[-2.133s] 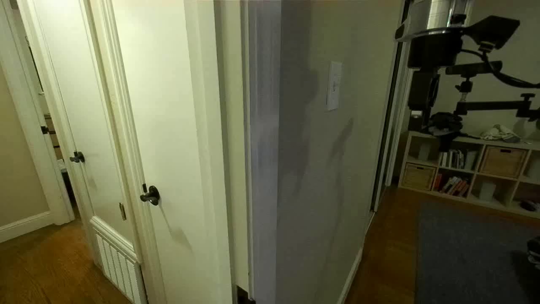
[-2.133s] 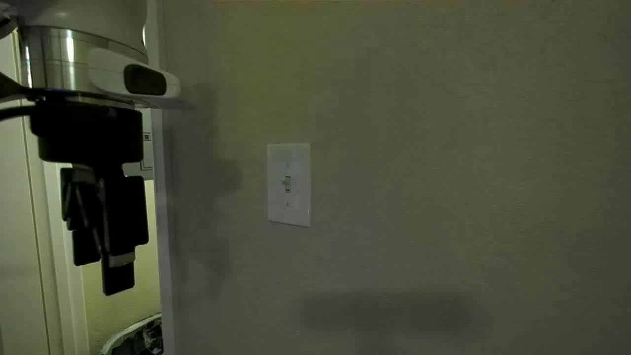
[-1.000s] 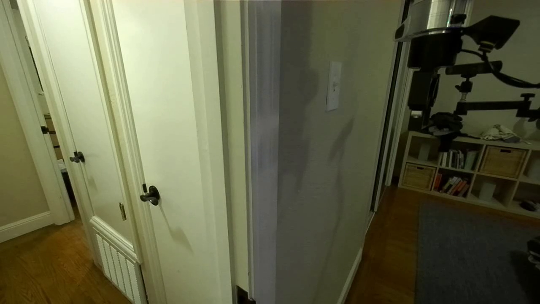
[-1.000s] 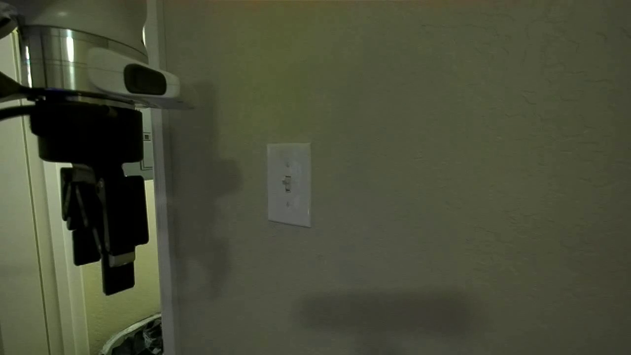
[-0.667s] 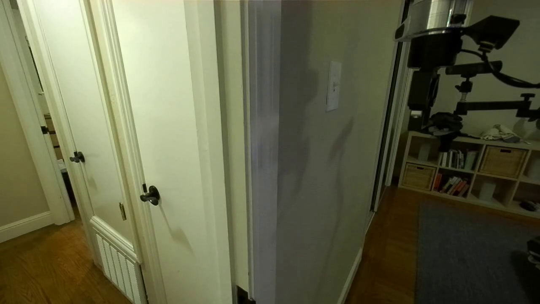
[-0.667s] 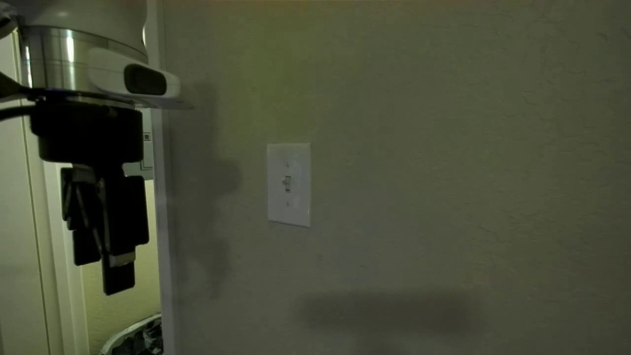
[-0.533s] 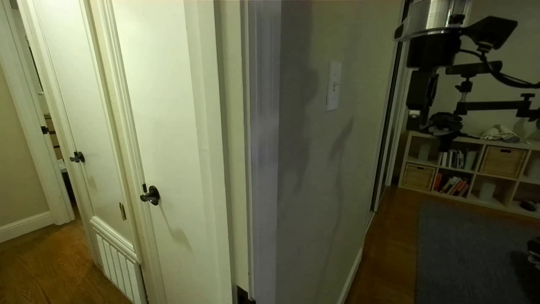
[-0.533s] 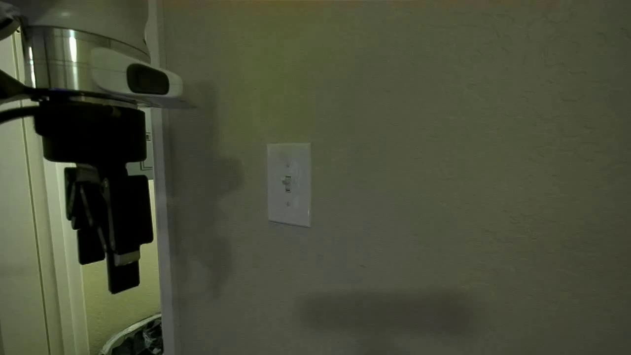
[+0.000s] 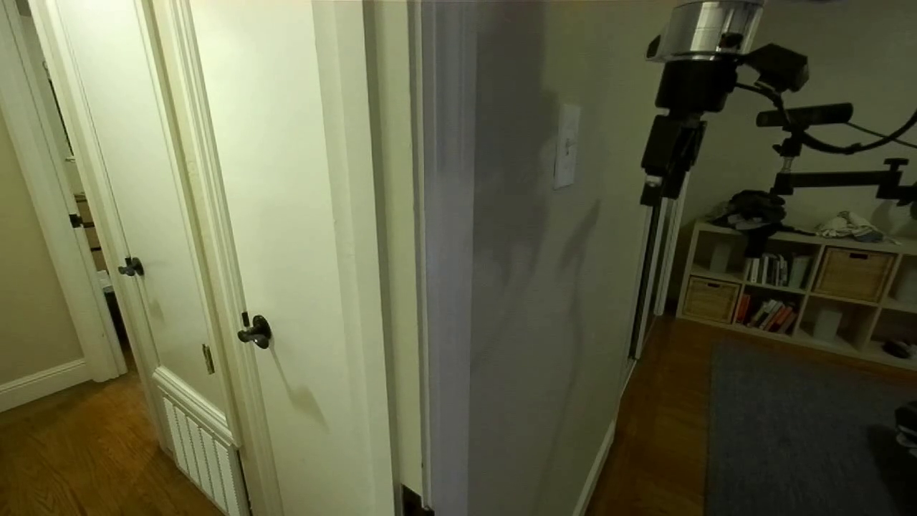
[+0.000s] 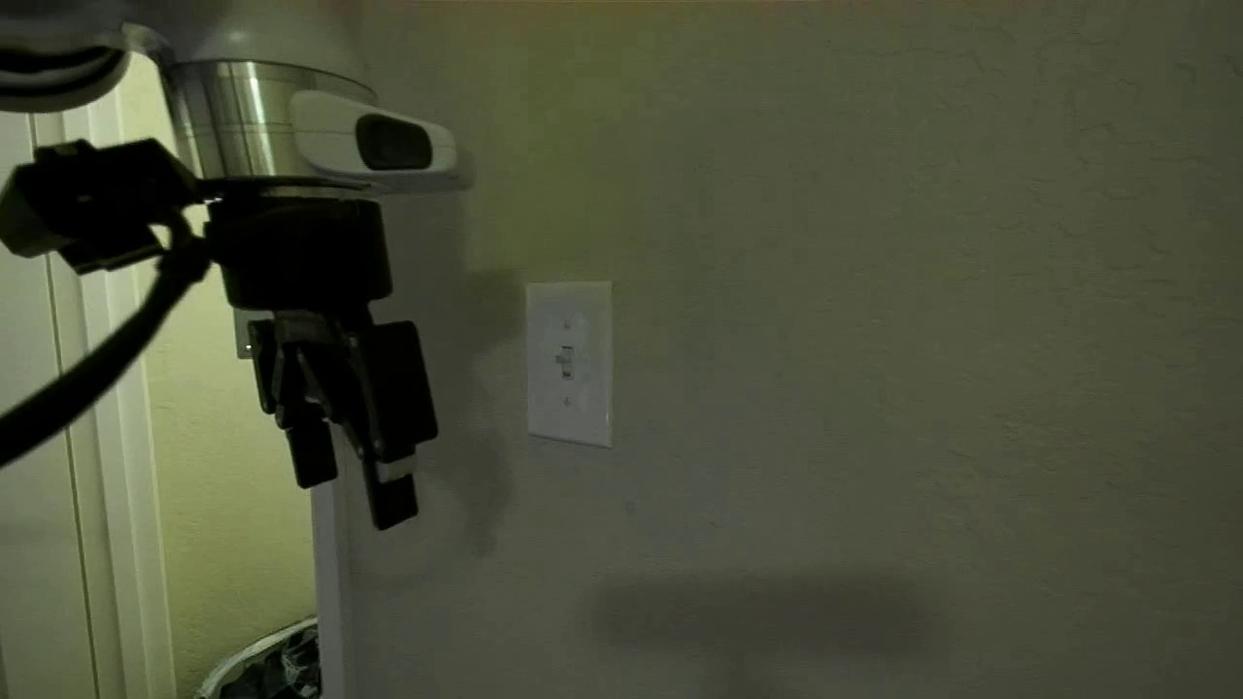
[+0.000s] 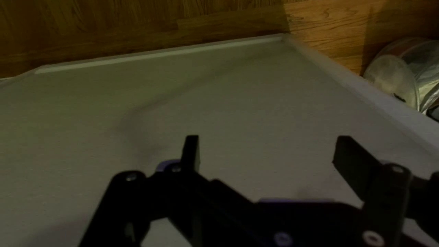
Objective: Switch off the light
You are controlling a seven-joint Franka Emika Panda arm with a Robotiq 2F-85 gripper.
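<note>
The light's switch is a pale upright wall plate (image 10: 583, 417) with a small toggle (image 10: 565, 361) in its middle. It also shows in an exterior view (image 9: 566, 172). No lamp shows, and the plate is out of the wrist view. My black gripper (image 10: 354, 492) hangs to the left of the plate in an exterior view, fingertips lower than the plate and slightly tilted. It also shows to the right of the plate in an exterior view (image 9: 661, 193), apart from it. In the wrist view my gripper (image 11: 267, 139) has its fingers wide apart with only wall between them.
The wall (image 10: 874, 388) fills much of an exterior view. A door frame edge (image 9: 448, 251) and doors with dark handles (image 9: 256, 332) stand beside it. A cube shelf (image 9: 845, 308) and a camera on a stand arm (image 9: 806, 115) are behind the gripper.
The arm and gripper have moved closer to the switch plate, rightward in an exterior view and leftward in an exterior view. The gripper has risen and tilted. The plate is unchanged.
</note>
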